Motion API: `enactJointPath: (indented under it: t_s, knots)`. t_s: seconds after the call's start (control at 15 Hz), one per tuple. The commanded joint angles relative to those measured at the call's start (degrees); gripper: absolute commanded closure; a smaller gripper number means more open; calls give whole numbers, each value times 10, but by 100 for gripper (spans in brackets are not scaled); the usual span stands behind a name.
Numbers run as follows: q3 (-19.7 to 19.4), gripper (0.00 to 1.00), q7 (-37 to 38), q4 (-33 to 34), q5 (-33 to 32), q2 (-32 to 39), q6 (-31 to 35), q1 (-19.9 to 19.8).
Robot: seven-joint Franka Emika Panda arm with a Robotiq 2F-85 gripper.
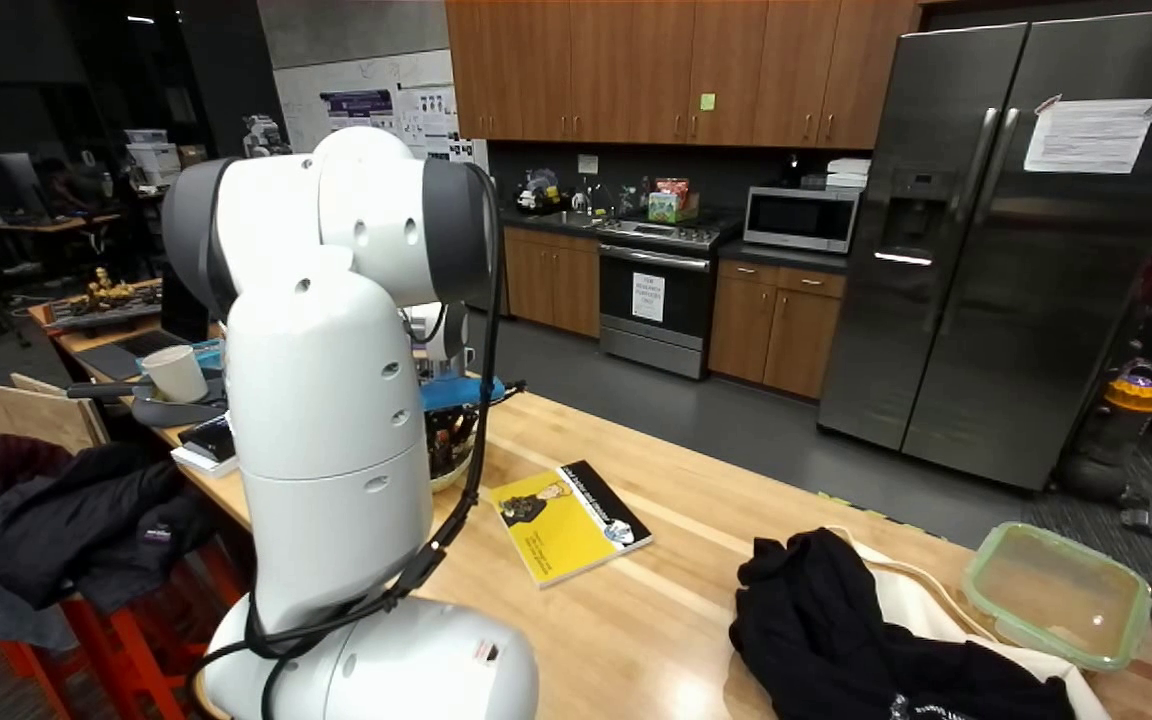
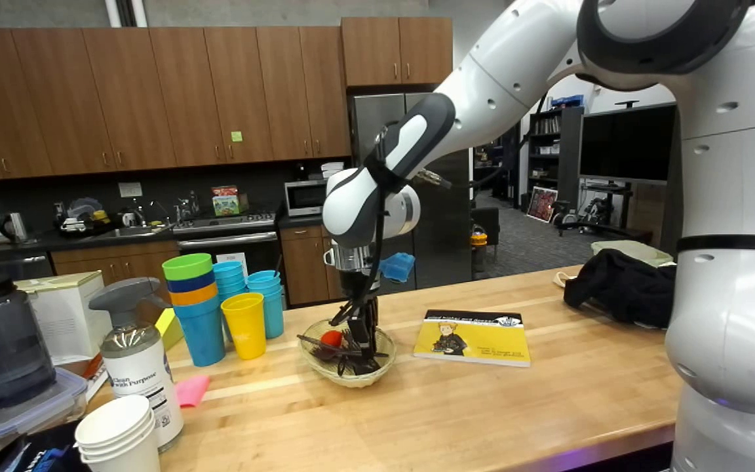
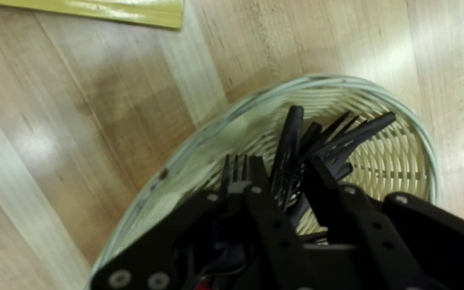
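Observation:
My gripper points down into a round woven basket. Its two black fingers stand apart with a gap between them. Black plastic cutlery lies in the basket, partly beneath and between the fingertips; no piece is seen clamped. The tines of a black fork show beside the left finger. In an exterior view the gripper is inside the basket, next to a red round thing. A little red shows at the lower edge of the wrist view. In an exterior view my arm hides the gripper and most of the basket.
A yellow book lies beside the basket. Stacked coloured cups, a yellow cup, a spray bottle and white cups stand on the table. Black cloth and a lidded container lie at the far end.

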Motion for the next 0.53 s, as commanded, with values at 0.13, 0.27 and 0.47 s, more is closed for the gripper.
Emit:
enactJointPath:
  t_s: [0.13, 0.27, 0.47]
  knots:
    - [-4, 96, 20, 4, -21, -16, 1, -2]
    - [-5, 96, 24, 7, -30, -22, 4, -2]
    - [-6, 96, 32, 16, -54, -33, 8, -1]
